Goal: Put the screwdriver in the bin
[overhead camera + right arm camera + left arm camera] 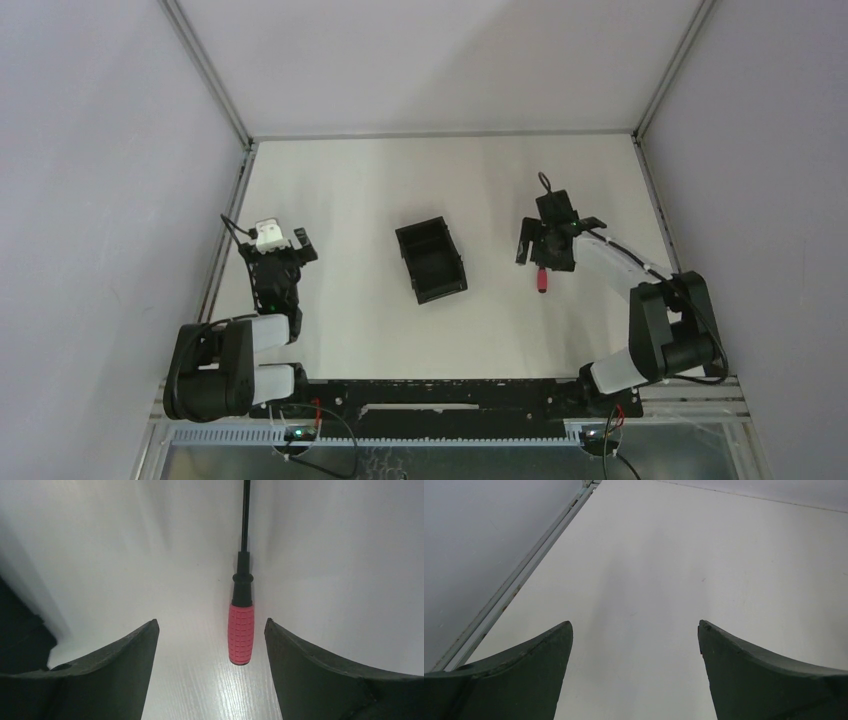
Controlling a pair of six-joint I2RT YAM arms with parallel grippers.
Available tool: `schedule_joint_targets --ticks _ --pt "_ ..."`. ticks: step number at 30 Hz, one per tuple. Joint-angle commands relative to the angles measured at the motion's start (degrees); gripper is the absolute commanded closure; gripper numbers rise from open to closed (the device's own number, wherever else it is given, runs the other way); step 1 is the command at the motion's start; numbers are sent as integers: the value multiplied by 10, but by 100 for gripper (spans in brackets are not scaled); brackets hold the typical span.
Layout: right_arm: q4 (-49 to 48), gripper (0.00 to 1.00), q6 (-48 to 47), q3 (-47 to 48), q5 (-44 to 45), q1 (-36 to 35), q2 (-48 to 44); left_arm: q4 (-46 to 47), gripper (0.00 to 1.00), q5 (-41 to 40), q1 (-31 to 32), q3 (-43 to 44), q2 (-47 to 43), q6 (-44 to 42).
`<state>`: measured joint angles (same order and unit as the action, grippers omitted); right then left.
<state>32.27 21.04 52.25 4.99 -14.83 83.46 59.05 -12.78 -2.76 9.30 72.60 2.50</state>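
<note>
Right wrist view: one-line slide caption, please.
Open right tool straddles the red-handled screwdriver lying on the table, not yet gripped.

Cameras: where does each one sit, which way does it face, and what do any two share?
Top external: above and behind the bases, looking down on the table; both arms, the bin and the screwdriver show.
Left wrist: on the left arm, looking past the open left gripper at the table; only its fingers show.
Right wrist: on the right arm, looking down through the open right gripper at the screwdriver's red handle.
Shared: top external and right wrist both show the screwdriver.
</note>
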Motion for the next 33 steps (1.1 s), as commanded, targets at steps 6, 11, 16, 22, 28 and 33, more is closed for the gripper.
schedule_joint_targets --ticks 6,11,16,22,28,33 --pt "-34 36 51 -21 7 1 78 15 0 8 -1 17 -5 -11" --pt "-25 76 71 -27 23 -4 78 15 0 8 -2 17 -5 -10" --pt "-12 90 70 -23 51 -6 24 15 0 7 -1 17 -5 -10" --pt "53 91 46 28 77 -5 -53 15 0 8 -2 17 -5 -10" --pt "89 92 23 82 56 -26 -97 15 0 8 -2 17 -5 -10" --pt "96 93 -3 141 21 -101 -98 15 0 8 -2 17 -5 -10"
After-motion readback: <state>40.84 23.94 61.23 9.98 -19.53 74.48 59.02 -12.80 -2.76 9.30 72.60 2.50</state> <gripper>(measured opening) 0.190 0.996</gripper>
